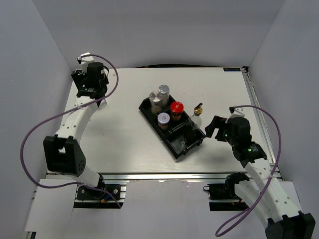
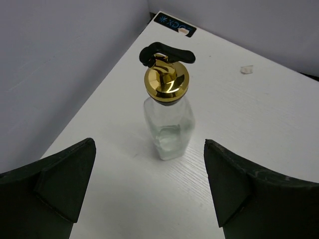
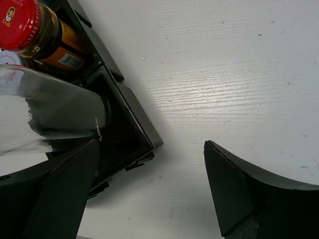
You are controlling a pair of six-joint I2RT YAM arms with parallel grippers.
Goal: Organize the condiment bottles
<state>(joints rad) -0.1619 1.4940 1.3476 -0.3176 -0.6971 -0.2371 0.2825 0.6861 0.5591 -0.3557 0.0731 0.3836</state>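
Note:
A black tray lies slantwise mid-table. Two silver-capped shakers, a red-capped brown jar and a small white-and-red-lidded jar stand in it. A clear glass bottle with a gold spout stands in the tray's near compartment. My right gripper is open just right of it; in the right wrist view the bottle sits above the left finger. A second gold-spouted bottle stands upright ahead of my open left gripper, apart from it. The top view hides it.
Grey walls enclose the table on three sides. In the left wrist view, the second bottle stands near a table corner with a blue label, close to the left wall. The tray's near compartment holds the other bottle.

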